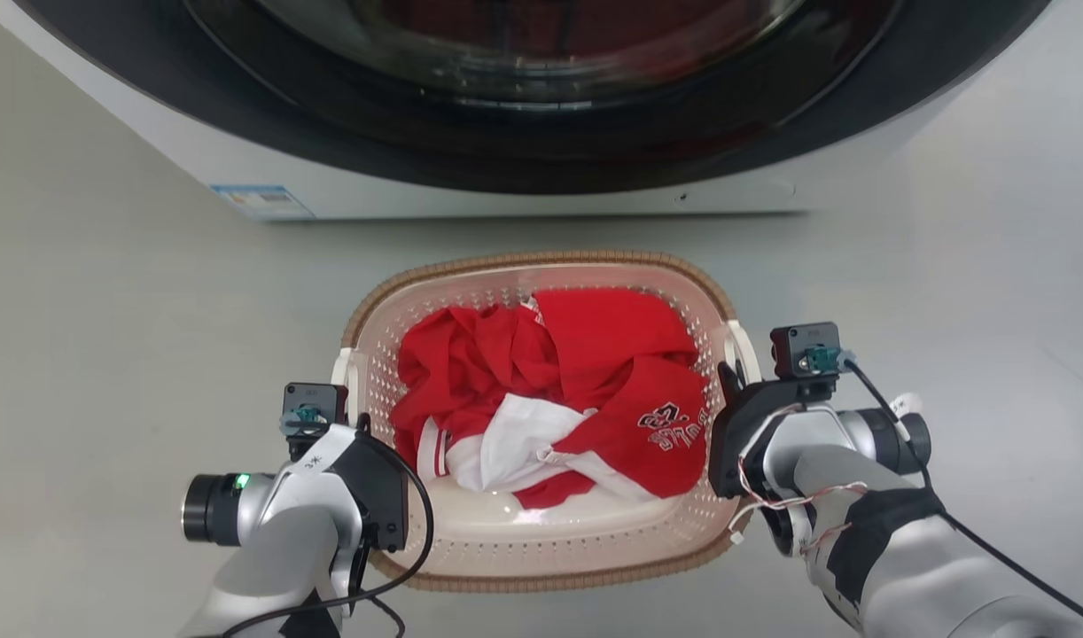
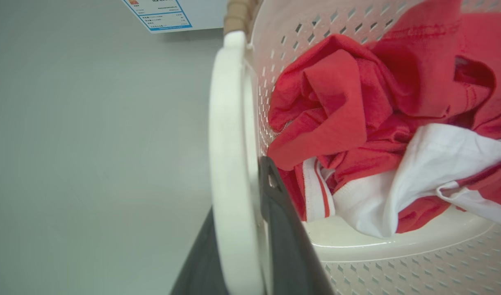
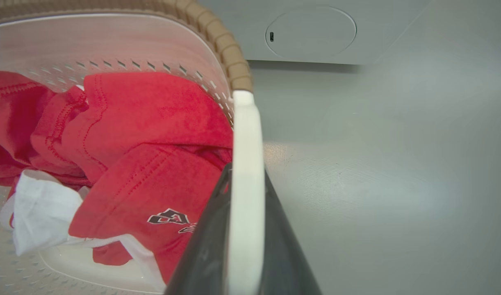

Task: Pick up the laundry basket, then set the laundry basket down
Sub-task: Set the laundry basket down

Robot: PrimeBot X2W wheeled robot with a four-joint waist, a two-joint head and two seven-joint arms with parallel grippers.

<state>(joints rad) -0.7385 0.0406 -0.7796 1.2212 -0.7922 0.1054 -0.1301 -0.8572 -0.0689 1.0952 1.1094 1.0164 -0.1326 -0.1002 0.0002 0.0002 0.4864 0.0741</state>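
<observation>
Head view, laundry basket (image 1: pixel 541 259): at centre, just in front of the washer (image 1: pixel 400 190); I cannot tell whether it rests on the grey floor (image 1: pixel 107 354) or hangs just above it.
Head view, contents: red and white clothes (image 1: pixel 595 354) are heaped inside; the lettering on one red piece is upside down and hard to read.
Head view, washer: cut off by the top edge, leaving the lower door ring and the front panel with a blue-edged sticker (image 1: pixel 262 201).
Head view, left gripper (image 1: pixel 357 424): at the left handle (image 1: pixel 346 377), mostly hidden behind its own dark housing.
Head view, right gripper (image 1: pixel 736 379): at the right handle (image 1: pixel 744 350); one dark finger (image 1: pixel 728 379) shows inside the rim, the other is hidden.
Left wrist view, grip: closed narrowly on the white handle, one finger inside the perforated wall, the other outside and half hidden behind the handle.
Left wrist view, edges: the sticker is cut off at the top.
Right wrist view, grip: clamped on the white handle, a dark finger on each side, both blurred and cut off at the bottom.
Right wrist view, beyond: the brown rim, then a round cover (image 3: pixel 310 32) on the washer's panel.
</observation>
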